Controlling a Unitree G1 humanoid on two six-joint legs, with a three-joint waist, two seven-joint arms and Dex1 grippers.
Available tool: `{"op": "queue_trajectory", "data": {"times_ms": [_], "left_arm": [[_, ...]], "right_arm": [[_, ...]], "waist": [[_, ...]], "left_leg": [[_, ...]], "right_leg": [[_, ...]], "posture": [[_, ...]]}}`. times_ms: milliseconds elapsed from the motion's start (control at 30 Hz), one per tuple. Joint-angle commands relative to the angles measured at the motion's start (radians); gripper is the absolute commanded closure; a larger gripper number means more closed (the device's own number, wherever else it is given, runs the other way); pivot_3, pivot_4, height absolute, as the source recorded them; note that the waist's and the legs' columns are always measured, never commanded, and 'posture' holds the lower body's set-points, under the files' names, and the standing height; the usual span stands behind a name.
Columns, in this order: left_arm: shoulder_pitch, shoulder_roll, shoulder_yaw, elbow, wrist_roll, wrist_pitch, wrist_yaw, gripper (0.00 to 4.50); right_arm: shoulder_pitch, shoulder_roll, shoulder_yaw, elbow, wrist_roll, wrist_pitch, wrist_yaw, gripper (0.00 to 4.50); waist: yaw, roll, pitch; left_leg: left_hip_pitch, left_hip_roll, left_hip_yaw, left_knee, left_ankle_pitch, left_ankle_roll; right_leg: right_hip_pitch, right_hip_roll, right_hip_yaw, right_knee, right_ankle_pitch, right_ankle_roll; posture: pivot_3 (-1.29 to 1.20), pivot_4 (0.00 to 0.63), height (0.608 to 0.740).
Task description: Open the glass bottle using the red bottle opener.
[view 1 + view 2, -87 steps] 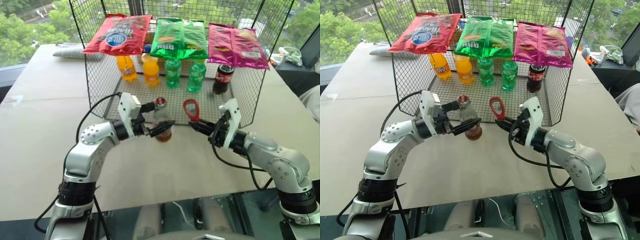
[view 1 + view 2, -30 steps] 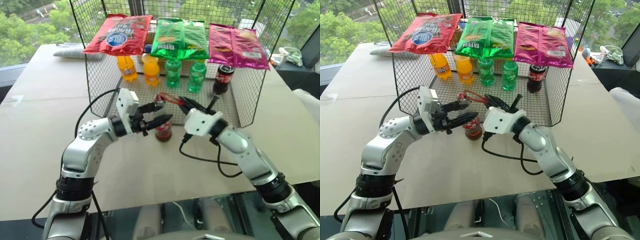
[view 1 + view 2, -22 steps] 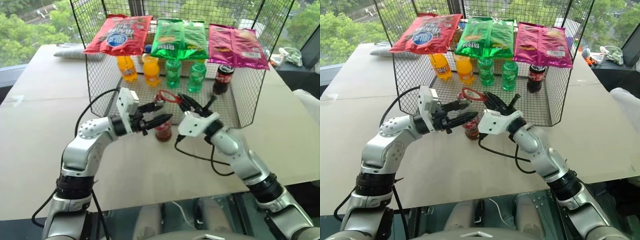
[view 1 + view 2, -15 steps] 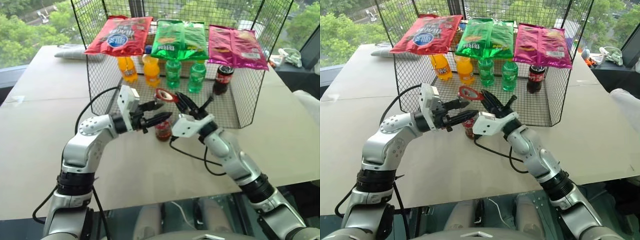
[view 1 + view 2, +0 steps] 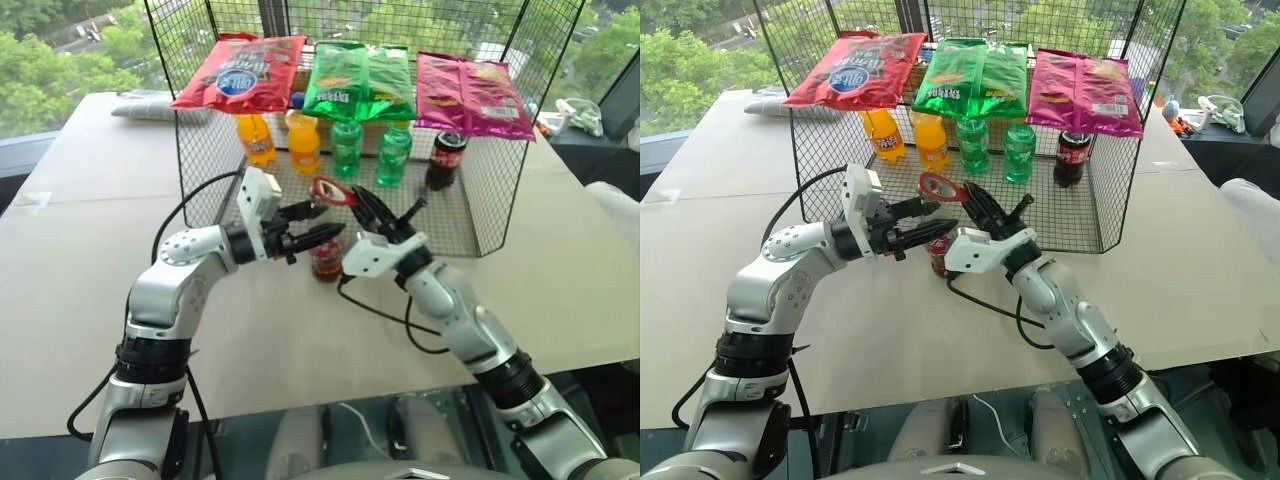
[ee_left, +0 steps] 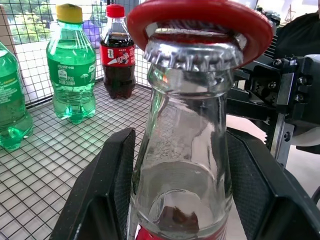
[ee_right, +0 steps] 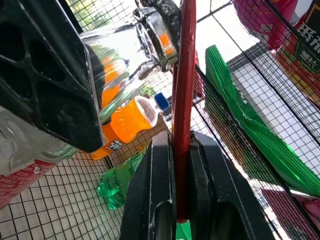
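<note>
Both grippers clamped, left gripper (image 5: 318, 222) on upright glass bottle (image 6: 182, 165), right gripper (image 7: 181, 150) on red bottle opener (image 6: 200, 22), seemingly flat over cap.

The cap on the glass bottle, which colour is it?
Silvery metal, with a crimped edge. The cap shows best in the left wrist view, under the red bottle opener.

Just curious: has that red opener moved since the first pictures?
Yes. The red bottle opener went leftward along the wire basket, onto the glass bottle's cap.

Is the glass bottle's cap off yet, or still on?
Still on. The crimped metal cap sits on the glass bottle neck, with the red bottle opener ring resting over it.
</note>
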Motion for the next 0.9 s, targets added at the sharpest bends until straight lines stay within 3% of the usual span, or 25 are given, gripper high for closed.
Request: {"op": "queue_trajectory", "data": {"times_ms": [33, 267, 533, 900], "left_arm": [[-0.042, -0.021, -0.026, -0.025, -0.014, -0.019, -0.018, 2.36], [-0.039, -0.029, -0.027, -0.02, -0.005, -0.025, -0.025, 2.36], [-0.027, -0.034, -0.028, -0.019, 0.008, -0.037, -0.03, 2.36], [-0.029, -0.047, -0.033, 0.008, 0.025, -0.065, -0.036, 2.36]], "right_arm": [[0.01, 0.007, 0.059, 0.017, -0.02, -0.041, 0.035, 4.5], [-0.003, 0.008, 0.057, 0.048, -0.038, -0.063, 0.019, 4.5], [-0.051, -0.106, 0.077, 0.001, -0.073, -0.036, 0.216, 4.5], [-0.091, -0.168, 0.032, -0.051, -0.08, -0.013, 0.3, 4.5]], "waist": [[0.0, 0.0, 0.0], [0.0, 0.0, 0.0], [0.001, 0.001, -0.001], [0.003, 0.001, -0.002]], "left_leg": [[0.0, 0.0, 0.0, 0.0, 0.0, 0.0], [0.0, 0.0, 0.0, 0.0, 0.0, 0.0], [0.002, 0.0, 0.0, 0.0, 0.0, 0.0], [0.003, 0.0, 0.0, 0.0, 0.0, 0.0]], "right_leg": [[0.0, 0.0, 0.0, 0.0, 0.0, 0.0], [0.0, 0.0, 0.0, 0.0, 0.0, 0.0], [0.002, 0.0, 0.0, 0.0, 0.0, 0.0], [0.003, 0.0, 0.0, 0.0, 0.0, 0.0]], "posture": [[0.0, 0.15, 0.74], [0.0, 0.15, 0.74], [0.0, 0.15, 0.74], [0.0, 0.15, 0.74]]}}
